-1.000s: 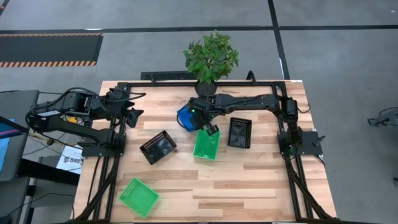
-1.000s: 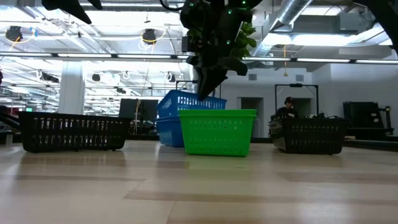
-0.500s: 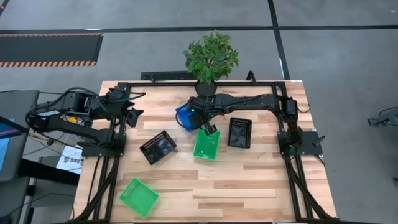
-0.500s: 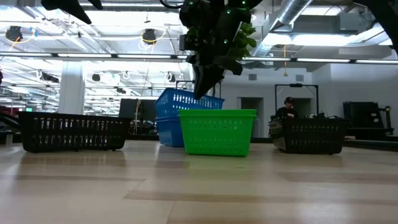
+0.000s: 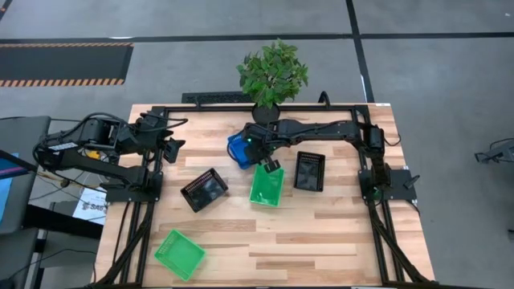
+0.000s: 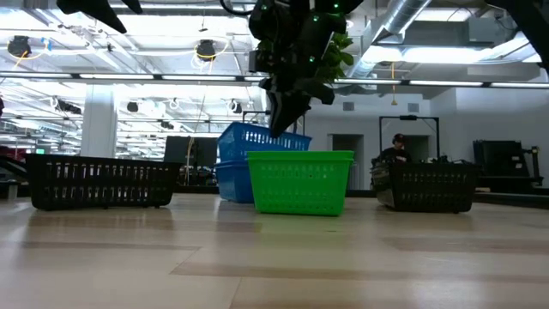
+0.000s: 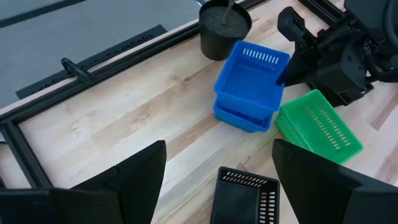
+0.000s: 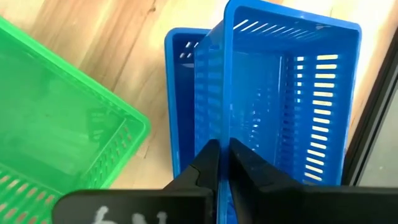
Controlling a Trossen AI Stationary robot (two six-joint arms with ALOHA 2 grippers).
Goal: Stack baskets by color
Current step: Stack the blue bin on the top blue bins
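Two blue baskets (image 7: 247, 87) now nest; your right pincer (image 8: 221, 163), barely parted, is easing off the top basket's wall. Left pincer (image 7: 217, 168) waits wide.

The right arm is extended across the table, its gripper (image 8: 221, 163) pinched on a thin wall. The left gripper (image 7: 217, 171) is held open, retracted.

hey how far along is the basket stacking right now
Partly done. The blue baskets sit nested by the plant pot, the top one askew. The right gripper pinches that top basket's wall. Left: the two green baskets and two black baskets lie apart. The left gripper waits open.
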